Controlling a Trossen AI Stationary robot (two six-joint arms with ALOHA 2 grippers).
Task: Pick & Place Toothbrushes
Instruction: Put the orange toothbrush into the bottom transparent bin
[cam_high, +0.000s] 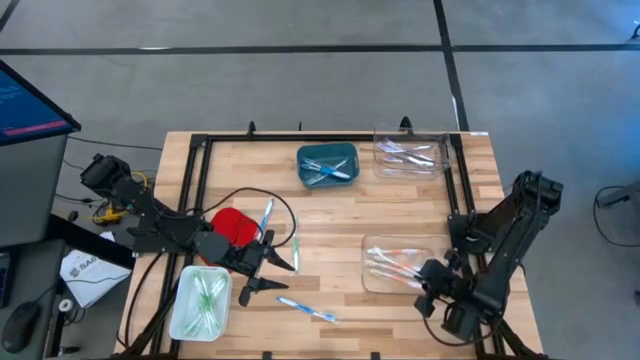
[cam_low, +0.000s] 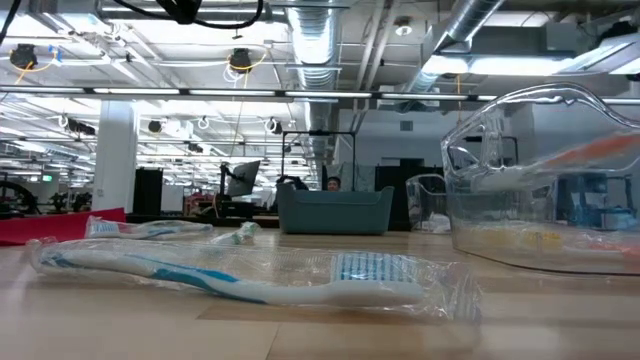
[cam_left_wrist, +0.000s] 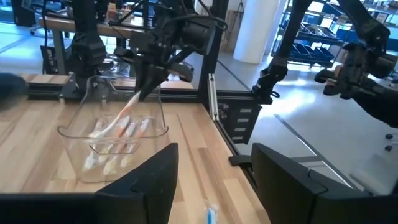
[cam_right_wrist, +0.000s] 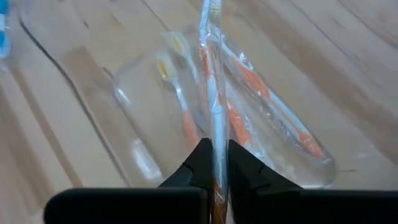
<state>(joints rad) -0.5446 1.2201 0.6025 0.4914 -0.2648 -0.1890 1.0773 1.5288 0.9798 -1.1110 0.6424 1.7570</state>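
The right gripper sits at about four o'clock on the table, its fingers pinched tight on a wrapped orange toothbrush that stands up over the clear tray. More orange toothbrushes lie in that tray, right under the held one.

Over at eight o'clock, the left gripper hovers with its fingers spread wide and nothing between them. Just beside it, toward six o'clock, a blue toothbrush in clear wrap lies flat on the wood; the low view shows it close up in the foreground. A green toothbrush and another blue one lie near the left gripper, next to a red cloth.

The pale green tray at seven o'clock holds green toothbrushes. At twelve o'clock, the teal tray carries blue ones, and the second clear tray at one o'clock holds pinkish ones.
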